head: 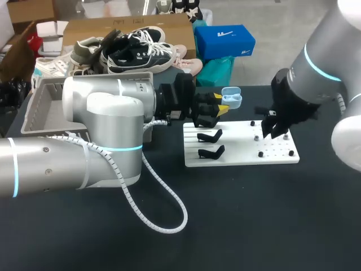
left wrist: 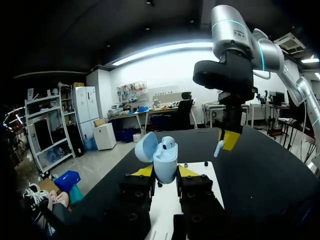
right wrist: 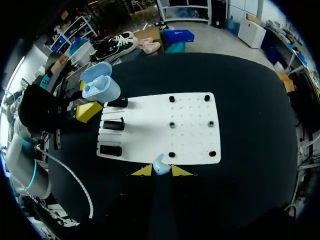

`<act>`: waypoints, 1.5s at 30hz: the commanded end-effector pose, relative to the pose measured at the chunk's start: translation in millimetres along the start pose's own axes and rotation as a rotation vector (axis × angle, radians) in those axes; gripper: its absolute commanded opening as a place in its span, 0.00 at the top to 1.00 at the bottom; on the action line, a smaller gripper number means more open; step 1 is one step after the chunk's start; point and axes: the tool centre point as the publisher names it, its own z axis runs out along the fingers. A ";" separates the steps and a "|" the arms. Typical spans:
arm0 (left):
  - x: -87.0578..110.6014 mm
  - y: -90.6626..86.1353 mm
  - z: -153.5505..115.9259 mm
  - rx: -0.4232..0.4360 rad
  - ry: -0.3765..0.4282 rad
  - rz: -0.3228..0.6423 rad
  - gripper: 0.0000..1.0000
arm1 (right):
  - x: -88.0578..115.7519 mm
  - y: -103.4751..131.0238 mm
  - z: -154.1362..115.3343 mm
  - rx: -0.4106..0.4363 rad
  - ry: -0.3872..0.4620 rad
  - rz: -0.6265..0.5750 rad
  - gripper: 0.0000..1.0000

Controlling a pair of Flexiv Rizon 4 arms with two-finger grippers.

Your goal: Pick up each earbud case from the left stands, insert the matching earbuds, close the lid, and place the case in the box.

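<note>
My left gripper (head: 221, 107) is shut on a light blue earbud case (head: 231, 97), held upright above the back left of the white board (head: 242, 148). In the left wrist view the case (left wrist: 165, 161) has its lid (left wrist: 145, 147) swung open and one earbud (left wrist: 169, 145) sits inside. My right gripper (right wrist: 161, 171) is shut on a light blue earbud (right wrist: 161, 164) above the board's near edge (right wrist: 190, 131). In the head view that gripper (head: 269, 131) hangs over the board's right half, apart from the case. Black stands (head: 210, 136) (head: 211, 151) on the board's left carry nothing.
Several short black pegs (head: 260, 153) stand on the right half of the board. A grey box (head: 39, 107) sits at the back left, behind my left arm. A white cable (head: 163, 197) from the left arm loops over the dark table.
</note>
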 end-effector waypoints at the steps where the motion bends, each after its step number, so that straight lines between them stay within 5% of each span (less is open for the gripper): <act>1: 0.3 -2.5 -0.4 -0.009 -0.002 0.001 1.00 | -2.8 0.3 -25.4 -0.046 0.051 -0.208 1.00; 19: 0.3 -2.5 -0.4 -0.009 -0.002 0.001 1.00 | -73.6 38.3 -57.0 -0.045 0.028 -0.484 1.00; 45: 0.3 -2.5 -0.4 -0.009 -0.002 0.001 1.00 | -92.0 71.6 -39.6 -0.031 0.031 -0.625 1.00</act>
